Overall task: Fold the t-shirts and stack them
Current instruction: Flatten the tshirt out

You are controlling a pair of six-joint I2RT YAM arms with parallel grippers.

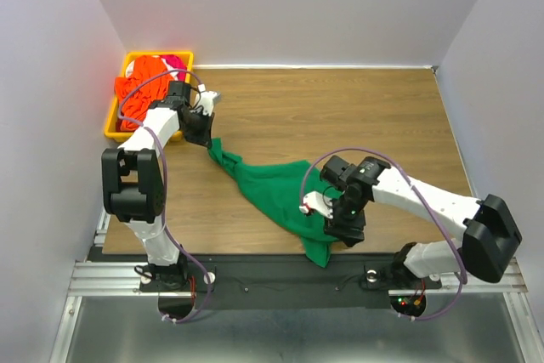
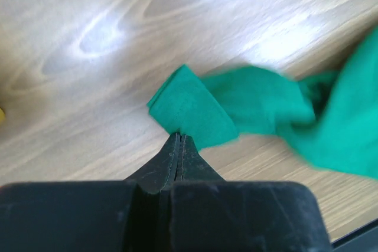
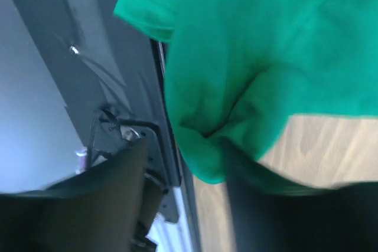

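Note:
A dark green t-shirt (image 1: 276,193) lies stretched across the wooden table, from the back left down to the near edge. My left gripper (image 1: 206,138) is shut on its far corner, and in the left wrist view the fingertips (image 2: 179,138) pinch a folded bit of green cloth (image 2: 192,110). My right gripper (image 1: 327,210) hangs over the shirt's near end. Its fingers (image 3: 118,187) stand apart, with a hanging fold of the green t-shirt (image 3: 248,57) between them. An orange t-shirt (image 1: 144,74) and a red-pink one (image 1: 174,61) lie bunched in the bin.
The yellow-orange bin (image 1: 115,122) stands at the table's back left corner, just behind the left arm. The green shirt's lower end droops over the table's near edge onto the black rail (image 3: 100,45). Grey walls close in the sides.

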